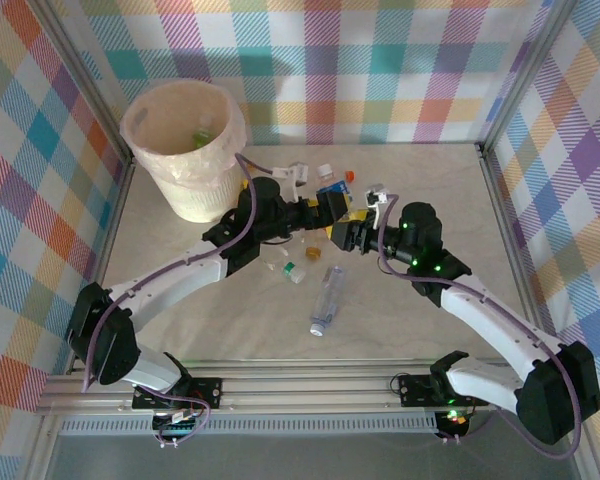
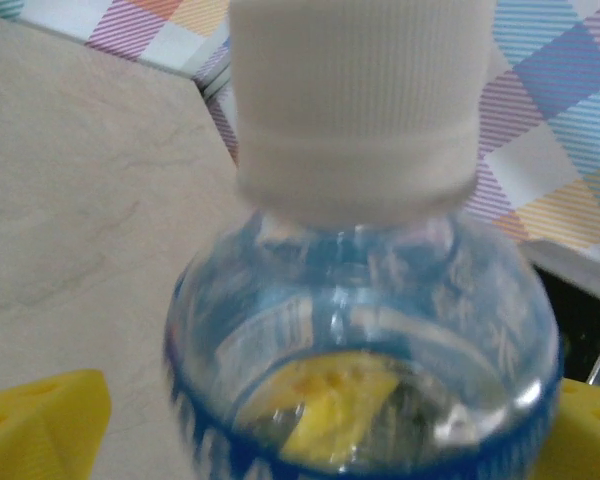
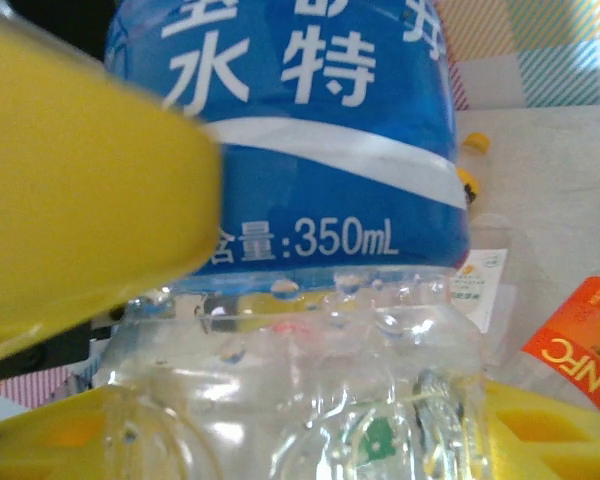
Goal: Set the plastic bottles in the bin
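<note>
The right gripper is clamped on a blue-labelled bottle. Its yellow fingers are on either side of the clear ribbed body, so the bottle sits firmly between them. The label carries white Chinese characters and a 350 mL mark. The left gripper stands around the same bottle at its white-capped end, jaws spread. Its left finger is plainly apart from the bottle's shoulder, while the other shows at the frame's edge just beside the bottle — whether it touches cannot be told. In the overhead view both arms meet near the middle of the table, well apart from the bin, which stands in the far left corner with its bag lining folded over the rim and something green inside. A clear bottle lies on its side nearer the arm bases, with a small green-capped bottle just beside it. Another bottle lies beyond the grippers — an orange-capped one. An orange-labelled bottle lies behind the held one.
</note>
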Tool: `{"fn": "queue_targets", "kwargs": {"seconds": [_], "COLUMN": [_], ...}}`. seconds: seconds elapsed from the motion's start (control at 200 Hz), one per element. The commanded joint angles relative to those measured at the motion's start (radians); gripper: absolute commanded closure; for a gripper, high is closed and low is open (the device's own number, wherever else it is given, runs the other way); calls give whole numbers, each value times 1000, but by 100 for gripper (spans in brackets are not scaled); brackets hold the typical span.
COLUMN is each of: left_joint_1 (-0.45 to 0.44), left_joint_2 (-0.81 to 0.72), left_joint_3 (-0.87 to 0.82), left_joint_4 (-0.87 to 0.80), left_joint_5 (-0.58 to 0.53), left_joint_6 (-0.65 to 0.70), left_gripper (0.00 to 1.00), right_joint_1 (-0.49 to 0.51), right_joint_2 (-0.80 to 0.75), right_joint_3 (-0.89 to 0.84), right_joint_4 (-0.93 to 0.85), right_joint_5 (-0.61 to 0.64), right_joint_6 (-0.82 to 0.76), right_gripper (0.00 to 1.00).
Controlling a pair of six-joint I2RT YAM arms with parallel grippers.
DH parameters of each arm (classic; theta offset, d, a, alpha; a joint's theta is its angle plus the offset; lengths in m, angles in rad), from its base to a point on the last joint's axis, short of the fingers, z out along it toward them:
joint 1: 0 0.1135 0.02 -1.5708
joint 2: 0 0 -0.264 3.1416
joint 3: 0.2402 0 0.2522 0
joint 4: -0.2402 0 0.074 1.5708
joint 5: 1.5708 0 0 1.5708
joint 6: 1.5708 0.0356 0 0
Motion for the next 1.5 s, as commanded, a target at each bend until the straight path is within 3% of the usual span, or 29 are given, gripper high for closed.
{"fn": "queue_targets", "kwargs": {"seconds": [0.0,0.08,0.22,0.285,0.545,0.925,1.265,1.495], "left_joint_1": [-7,-8,-8,-7,-6,-5,23,62], "left_joint_2": [29,48,72,70,58,30,-27,-83], "left_joint_3": [17,20,13,-2,-11,15,-12,-2], "left_joint_4": [91,127,182,205,153,-24,-99,-201], "left_joint_5": [9,30,55,44,-27,-179,-297,-367], "left_joint_6": [3,-11,-36,-46,-15,54,65,128], "left_gripper": [10,16,42,46,47,46,47,48], "right_joint_1": [20,29,30,30,30,29,30,30], "right_joint_2": [9,12,19,29,34,-48,-117,-114], "right_joint_3": [31,31,27,29,53,79,53,47], "right_joint_4": [69,67,67,71,16,-189,-206,-203], "right_joint_5": [-68,-61,-28,-42,-39,82,403,529], "right_joint_6": [11,14,43,49,3,-103,-116,-74], "right_gripper": [51,50,49,47,29,0,0,0]}}
